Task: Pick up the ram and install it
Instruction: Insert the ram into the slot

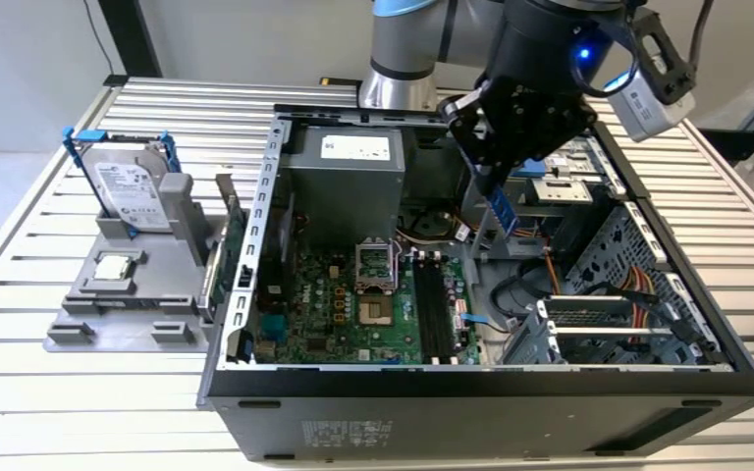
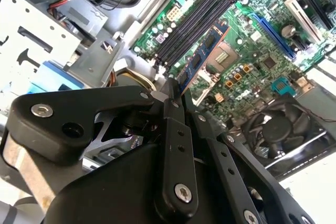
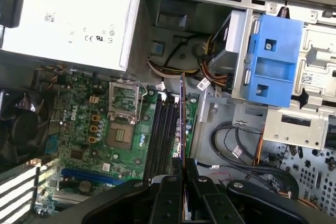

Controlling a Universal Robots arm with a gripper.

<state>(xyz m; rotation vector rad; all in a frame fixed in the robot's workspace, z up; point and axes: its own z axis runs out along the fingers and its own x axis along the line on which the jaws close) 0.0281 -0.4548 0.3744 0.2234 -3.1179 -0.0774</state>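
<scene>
Ram (image 1: 502, 214) hangs clamped by its top end in the end effector (image 1: 490, 183), poised over the memory slots (image 3: 160, 129) inside the open computer case (image 1: 482, 412). Light, stiff and thin (chips exposed), it likely bends little and cracks easily; bare edges suit gripping.

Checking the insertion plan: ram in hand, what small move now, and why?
Probably lower it toward the black memory slots: the claw grips the ram by one end, clear above them, its edge running along them in the first wrist view.
</scene>
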